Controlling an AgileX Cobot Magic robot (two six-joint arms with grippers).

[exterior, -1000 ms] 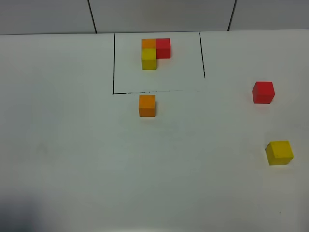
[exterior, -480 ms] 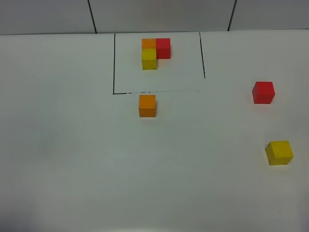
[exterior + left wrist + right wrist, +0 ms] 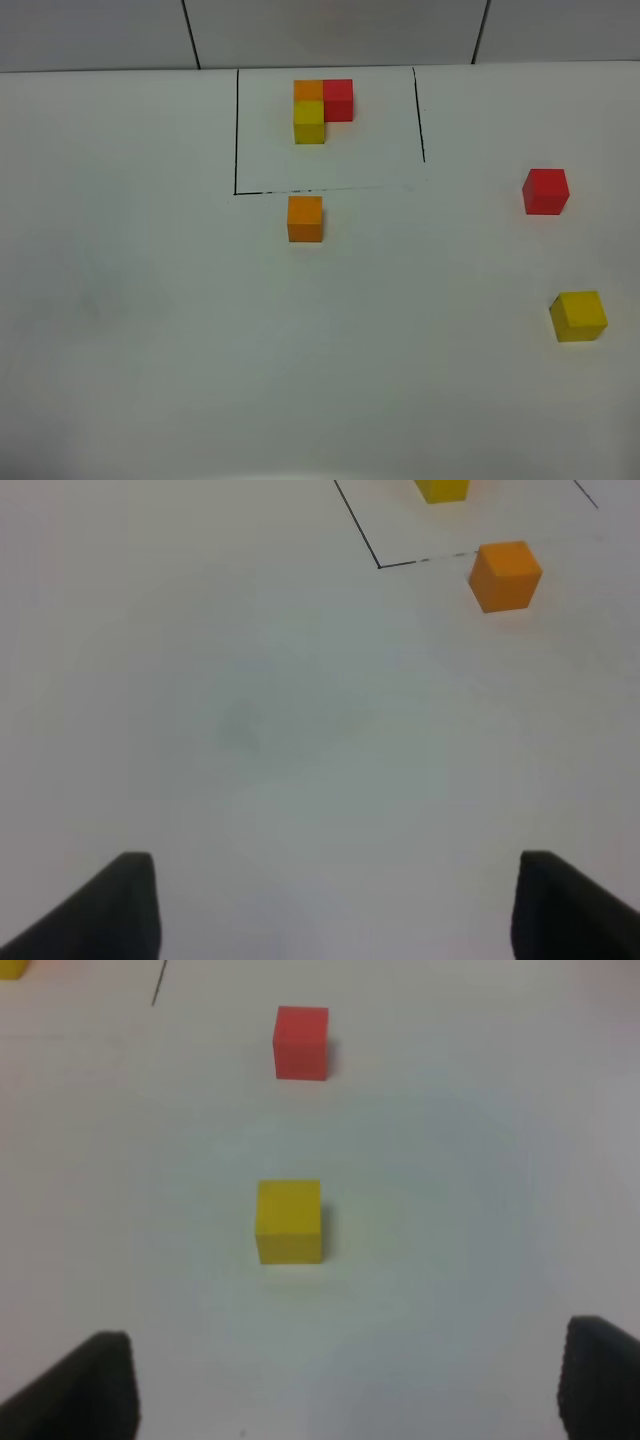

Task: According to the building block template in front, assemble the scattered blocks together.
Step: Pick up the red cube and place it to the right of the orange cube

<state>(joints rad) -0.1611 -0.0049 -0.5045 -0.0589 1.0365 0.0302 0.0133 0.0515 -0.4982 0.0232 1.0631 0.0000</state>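
The building block template (image 3: 320,108) is an orange, red and yellow cluster inside a black drawn rectangle at the back of the white table. Of the scattered blocks, the orange cube (image 3: 305,218) (image 3: 505,575) sits just in front of the rectangle's front line. The red cube (image 3: 545,191) (image 3: 301,1042) and the yellow cube (image 3: 578,315) (image 3: 289,1221) lie far right. Neither arm shows in the exterior high view. My left gripper (image 3: 335,910) is open and empty, well short of the orange cube. My right gripper (image 3: 350,1385) is open and empty, the yellow cube a little ahead of it.
The white table (image 3: 150,300) meets a grey panelled wall (image 3: 330,30) behind the template. In the left wrist view, one yellow cube of the template (image 3: 441,489) shows at the picture's edge, beyond the rectangle's corner line (image 3: 378,565).
A dark blur at the bottom left corner of the exterior high view has withdrawn out of sight. No block has moved.
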